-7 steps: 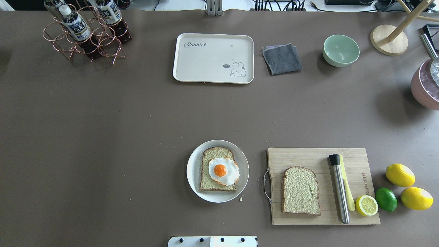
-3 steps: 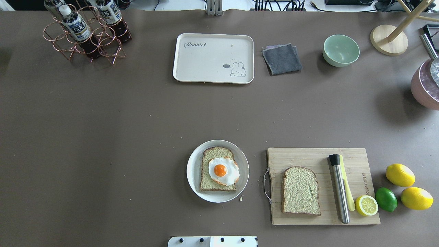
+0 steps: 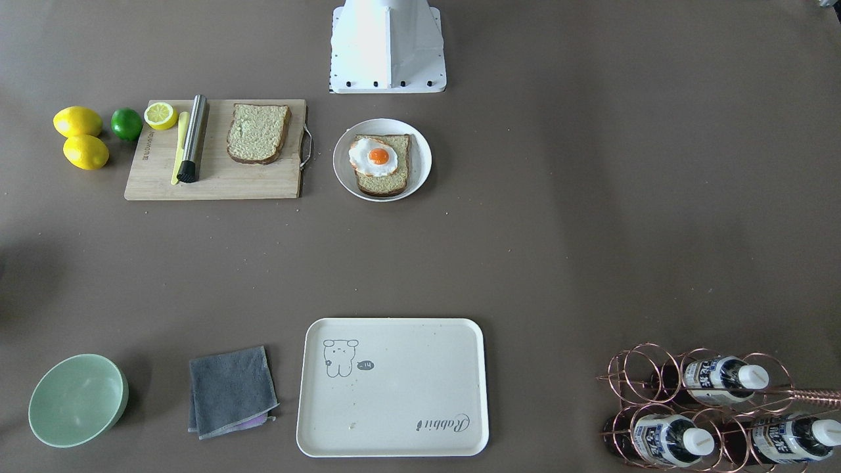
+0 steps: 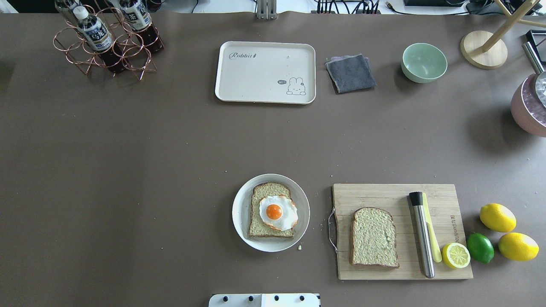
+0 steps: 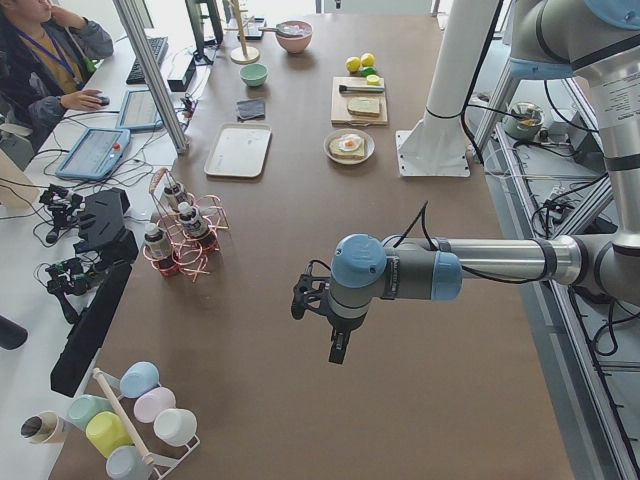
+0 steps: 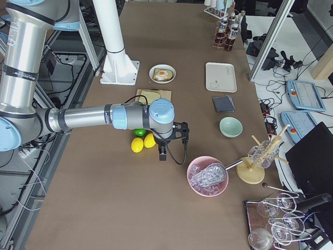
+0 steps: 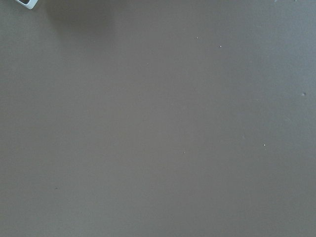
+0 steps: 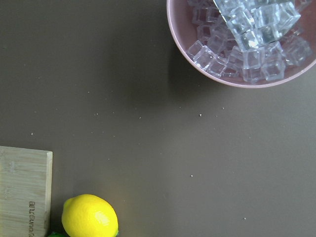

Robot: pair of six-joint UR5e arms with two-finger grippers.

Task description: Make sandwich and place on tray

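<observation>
One slice of wholegrain bread [image 4: 261, 226] lies on a round white plate [image 4: 239, 213] with a fried egg [image 4: 277, 212] on top of it. A second slice [image 4: 374, 237] lies apart on the wooden cutting board [image 4: 384, 196]. The cream tray [image 4: 265, 72] sits at the far middle of the table and holds nothing. My left gripper [image 5: 338, 350] shows only in the exterior left view, hovering over bare table far from the food. My right gripper [image 6: 162, 154] shows only in the exterior right view, above the table past the lemons. I cannot tell if either is open or shut.
A steel cylinder [image 4: 422, 234], a yellow stick and a lemon half [image 4: 455, 255] share the board. Two lemons [image 4: 497, 217] and a lime [image 4: 480, 247] lie to its right. A grey cloth [image 4: 350, 73], green bowl [image 4: 424, 62], bottle rack [image 4: 106, 42] and pink ice bowl [image 8: 242, 44] stand around.
</observation>
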